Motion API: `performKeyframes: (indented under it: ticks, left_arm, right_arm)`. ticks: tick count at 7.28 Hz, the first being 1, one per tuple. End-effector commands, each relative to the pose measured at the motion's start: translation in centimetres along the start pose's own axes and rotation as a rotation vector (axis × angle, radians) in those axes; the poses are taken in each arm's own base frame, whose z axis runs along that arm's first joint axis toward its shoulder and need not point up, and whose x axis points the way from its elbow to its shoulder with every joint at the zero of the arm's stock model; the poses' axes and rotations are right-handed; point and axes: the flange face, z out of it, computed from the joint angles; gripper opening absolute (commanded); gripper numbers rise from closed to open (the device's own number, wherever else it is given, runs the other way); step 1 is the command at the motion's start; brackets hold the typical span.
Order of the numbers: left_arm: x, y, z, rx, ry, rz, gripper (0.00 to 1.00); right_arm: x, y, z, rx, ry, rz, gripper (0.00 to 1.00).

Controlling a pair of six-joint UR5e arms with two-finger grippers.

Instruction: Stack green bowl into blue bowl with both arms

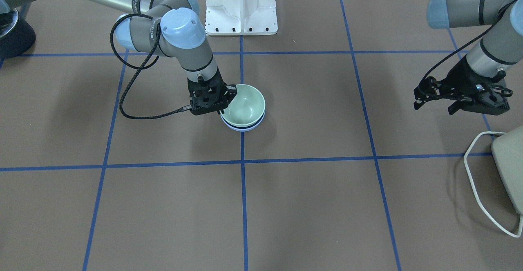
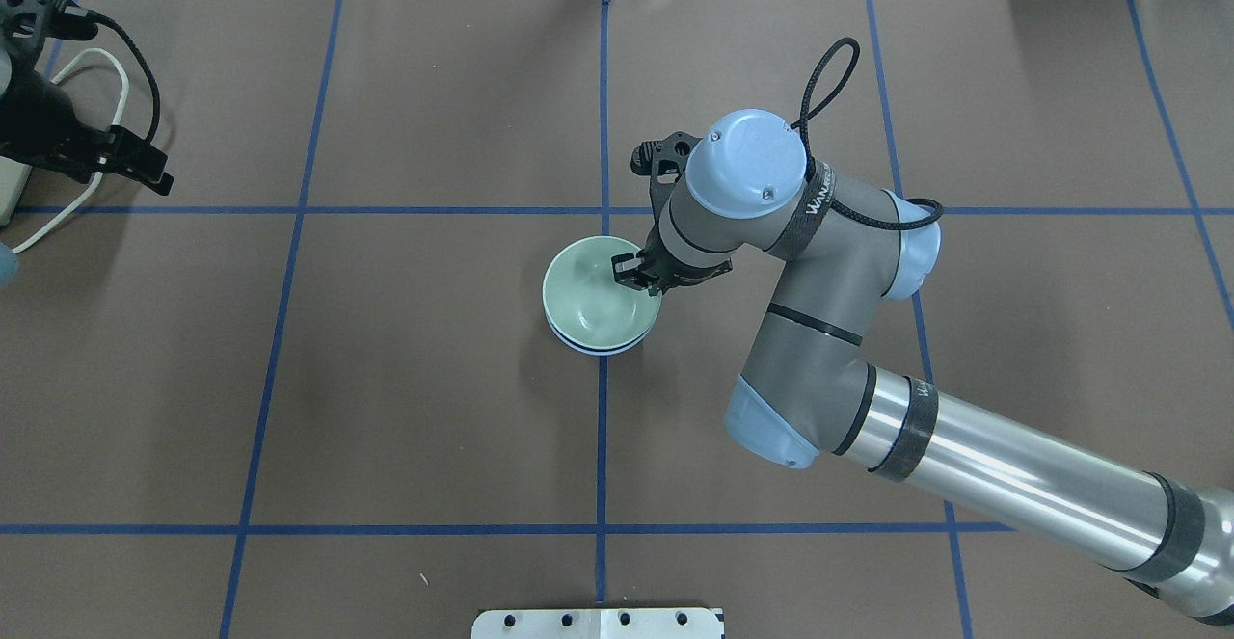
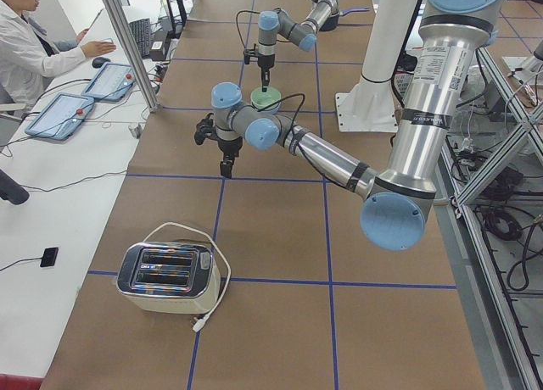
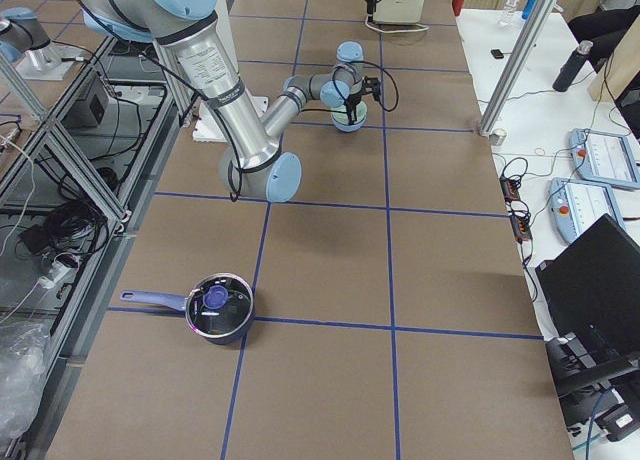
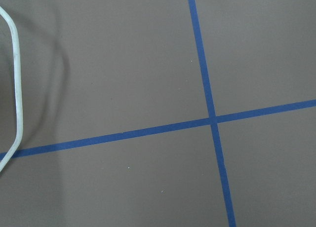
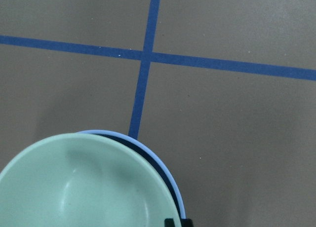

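Note:
The green bowl (image 1: 246,106) sits nested in the blue bowl (image 1: 245,128) near the table's middle, on a blue tape line. Only the blue bowl's rim shows under it, as in the overhead view (image 2: 593,350). My right gripper (image 1: 226,99) points down at the green bowl's rim (image 2: 588,304), one finger inside and one outside, shut on it. The right wrist view shows the green bowl (image 6: 84,187) slightly off-centre in the blue bowl (image 6: 159,164). My left gripper (image 1: 437,101) is open and empty, far off to the side above the table.
A toaster (image 3: 165,275) with a white cable (image 5: 17,89) stands near my left gripper. A lidded pot (image 4: 220,308) sits at the table's right end. The white pedestal (image 1: 241,5) is at the robot's side.

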Motion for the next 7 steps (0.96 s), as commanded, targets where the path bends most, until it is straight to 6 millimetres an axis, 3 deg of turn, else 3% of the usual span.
performKeyframes:
  ticks: [1, 6, 7]
  left_arm:
    - [-0.08, -0.01, 0.10, -0.002, -0.001, 0.000, 0.96]
    - [-0.28, -0.05, 0.34, -0.006, -0.004, -0.004, 0.96]
    - [-0.28, -0.05, 0.34, -0.006, -0.004, -0.004, 0.96]
  right_arm:
    - [0.01, -0.01, 0.02, 0.000, 0.000, 0.000, 0.13]
    - [-0.07, 0.26, 0.22, -0.004, 0.001, -0.002, 0.14]
    - [-0.17, 0.23, 0.15, -0.003, -0.002, -0.003, 0.22]
